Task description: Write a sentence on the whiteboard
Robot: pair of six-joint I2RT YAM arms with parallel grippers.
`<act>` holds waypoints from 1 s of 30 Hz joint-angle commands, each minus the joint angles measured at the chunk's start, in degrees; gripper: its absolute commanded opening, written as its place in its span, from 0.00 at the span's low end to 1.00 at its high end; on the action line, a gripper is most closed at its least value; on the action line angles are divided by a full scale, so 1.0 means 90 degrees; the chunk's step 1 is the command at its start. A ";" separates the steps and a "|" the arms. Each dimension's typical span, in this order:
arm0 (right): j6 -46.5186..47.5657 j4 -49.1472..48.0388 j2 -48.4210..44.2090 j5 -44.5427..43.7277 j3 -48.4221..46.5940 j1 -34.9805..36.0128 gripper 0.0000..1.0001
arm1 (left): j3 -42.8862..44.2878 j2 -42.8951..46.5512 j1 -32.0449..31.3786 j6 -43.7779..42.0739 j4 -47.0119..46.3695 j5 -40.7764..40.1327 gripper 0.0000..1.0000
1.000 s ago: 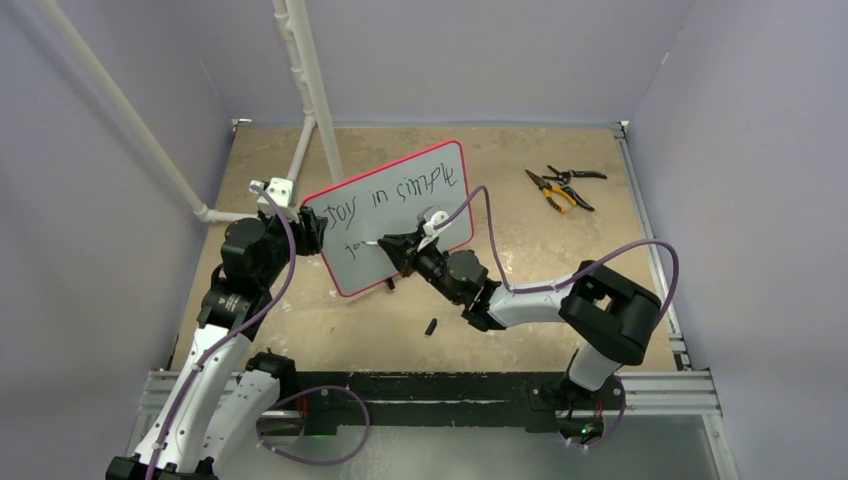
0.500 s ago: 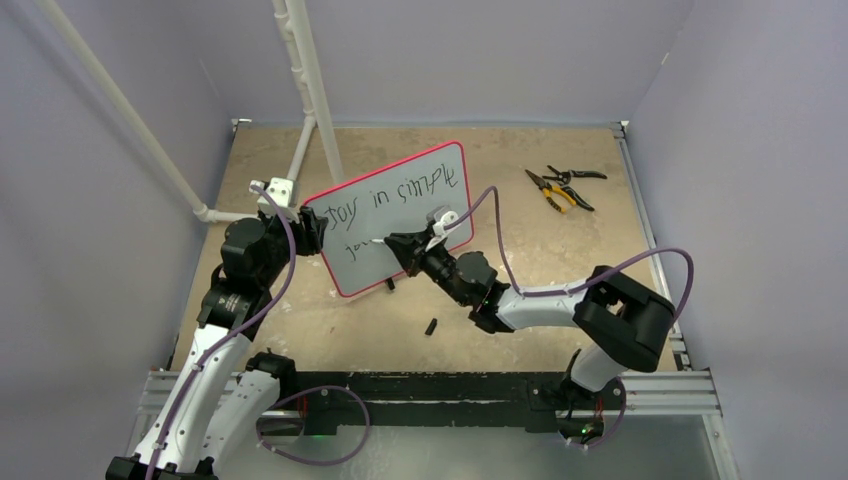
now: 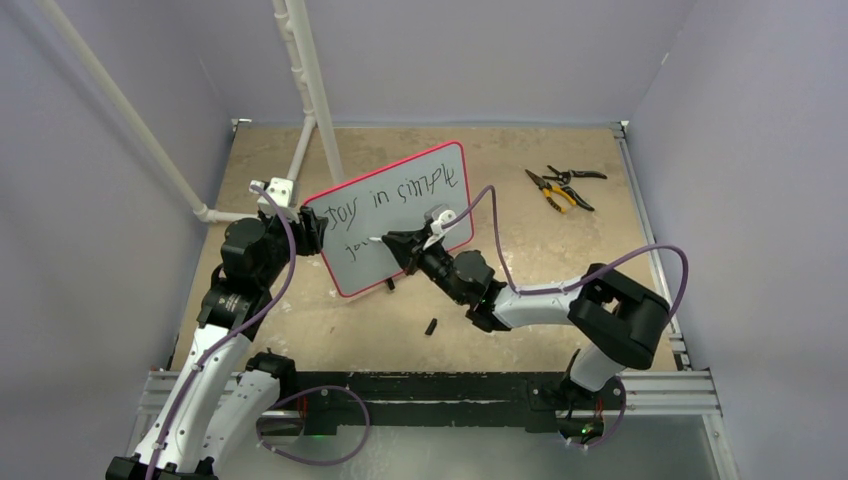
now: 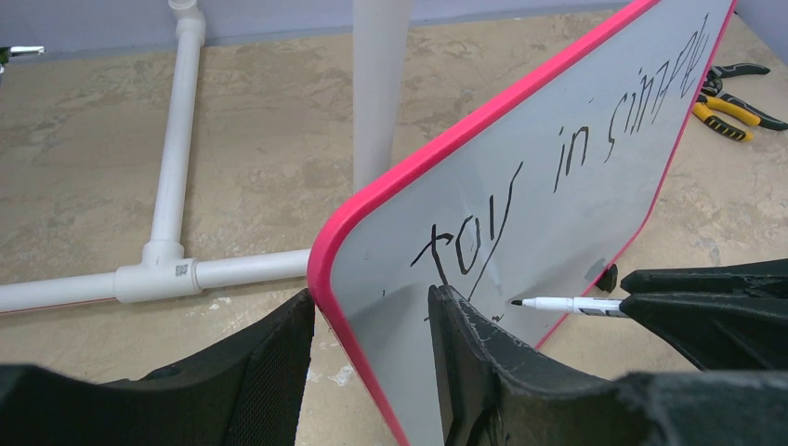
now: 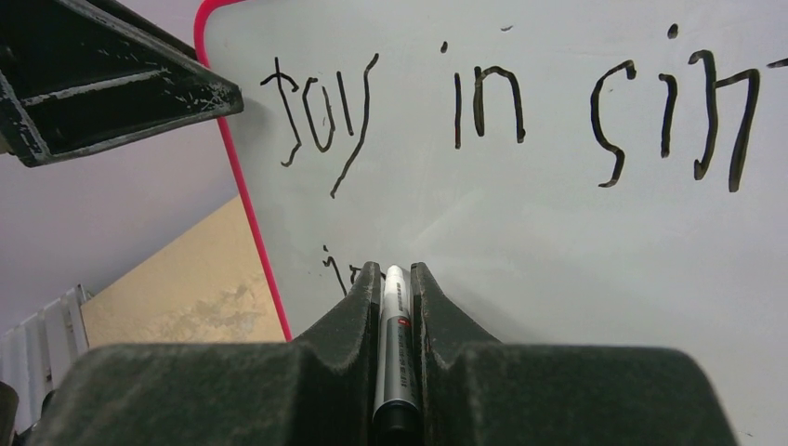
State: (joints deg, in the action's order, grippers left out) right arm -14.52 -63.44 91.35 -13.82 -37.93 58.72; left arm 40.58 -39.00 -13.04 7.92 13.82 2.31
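At the far left of the tan table a white PVC pipe frame rises along the back corner. Just right of it the left gripper is clamped on the left edge of the whiteboard, one finger on each face just below the rounded upper corner. The board stands steeply tilted in the left-centre of the table, its pink rim running back and to the right. The sentence crosses its upper part in thin black letters, with a shorter line started beneath. The right gripper is pressed together on a black-and-white marker, whose tip is at the board face beside that lower line. A small black cap-like piece lies on the table below. Well to the right, near the back, lie yellow-handled pliers and black-handled cutters.
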 commanded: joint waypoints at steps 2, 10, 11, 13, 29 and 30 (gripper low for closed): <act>0.0012 -0.0251 0.0162 -0.0027 -0.0325 -0.0077 0.00 | -0.0023 0.0049 0.0003 -0.0060 -0.0244 0.0066 0.48; 0.0012 -0.0094 0.0222 -0.0008 -0.0285 -0.0089 0.00 | -0.0022 0.0061 0.0003 -0.0060 -0.0237 0.0056 0.48; 0.0012 -0.0077 0.0213 0.0001 -0.0267 -0.0089 0.00 | -0.0026 0.0066 0.0003 -0.0060 -0.0236 0.0056 0.48; 0.0022 -0.0070 0.0202 -0.0010 -0.0218 -0.0089 0.00 | -0.0026 0.0066 0.0003 -0.0060 -0.0237 0.0056 0.48; -0.0428 0.0043 0.0414 0.0591 -0.0028 -0.0046 0.00 | -0.0026 0.0048 0.0003 -0.0060 -0.0236 0.0051 0.48; -0.0449 0.0033 0.0453 0.0632 -0.0040 -0.0036 0.00 | -0.0026 0.0047 0.0003 -0.0060 -0.0233 0.0048 0.48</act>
State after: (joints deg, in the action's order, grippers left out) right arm -16.91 -62.48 93.91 -10.48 -37.93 58.11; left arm 40.58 -39.00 -13.04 7.90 13.82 2.33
